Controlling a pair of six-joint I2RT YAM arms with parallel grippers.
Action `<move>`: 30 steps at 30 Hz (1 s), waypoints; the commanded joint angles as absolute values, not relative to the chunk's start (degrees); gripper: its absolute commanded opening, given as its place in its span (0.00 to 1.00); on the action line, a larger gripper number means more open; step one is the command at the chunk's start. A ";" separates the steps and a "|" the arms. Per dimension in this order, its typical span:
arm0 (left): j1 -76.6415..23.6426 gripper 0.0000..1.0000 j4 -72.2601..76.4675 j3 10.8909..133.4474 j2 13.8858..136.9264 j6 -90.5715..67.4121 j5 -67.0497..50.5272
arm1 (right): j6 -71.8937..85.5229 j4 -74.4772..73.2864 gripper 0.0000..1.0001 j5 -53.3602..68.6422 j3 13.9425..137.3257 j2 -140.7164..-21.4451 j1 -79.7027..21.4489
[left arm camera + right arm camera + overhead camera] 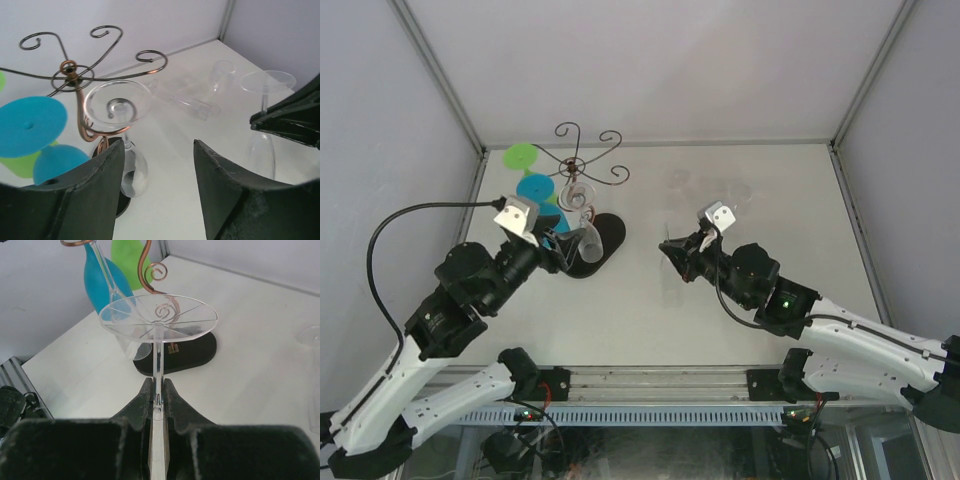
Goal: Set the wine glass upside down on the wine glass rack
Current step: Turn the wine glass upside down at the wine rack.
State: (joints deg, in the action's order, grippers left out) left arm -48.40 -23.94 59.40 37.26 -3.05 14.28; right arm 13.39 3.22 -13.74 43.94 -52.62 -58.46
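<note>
Left pincer (159,145): jaws wide apart, gripping nothing, just in front of the rack.
Right pincer (156,390): clamped tight on a thin clear stem, above the counter (650,320) and to the right of the rack.
Held wine glass (157,317): one; clear, upside down, flat round foot on top, bowl below the fingers.
Hung wine glass (117,105): one; clear, foot caught in a coppery curl, bowl hanging down by the black base.
Wine glass rack (582,165): one; dark wire scroll arms, coppery stem, black oval base.
Blue glass (30,125): one, hanging upside down on the rack.
Green glass (520,155): one, hanging beside the blue.
Lying glass (195,102): one, clear, on its side on the counter.
Far glass (220,70): one, clear and faint, pose unclear.
</note>
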 commanded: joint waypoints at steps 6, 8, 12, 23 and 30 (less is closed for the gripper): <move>-33.74 0.61 -21.45 61.44 34.01 -11.33 5.13 | 4.26 10.90 0.00 -12.44 43.28 -51.40 -57.14; -31.04 0.60 -21.08 60.25 32.99 -12.00 4.43 | 4.03 10.43 0.00 -9.63 43.12 -51.05 -55.82; -28.99 0.60 -19.07 57.43 29.84 -9.79 6.21 | 6.79 11.77 0.00 -0.63 41.24 -49.31 -50.70; -28.83 0.60 -12.77 49.21 19.85 -2.07 10.61 | 6.07 33.11 0.00 15.79 33.40 -51.39 -39.46; -28.39 0.61 -7.42 43.73 14.76 -4.44 12.37 | 3.57 49.63 0.00 16.82 33.51 -61.03 -38.25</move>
State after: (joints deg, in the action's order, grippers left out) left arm -29.23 -13.67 46.65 17.02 -3.92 10.57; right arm 5.98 34.28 14.72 33.04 -57.14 -39.07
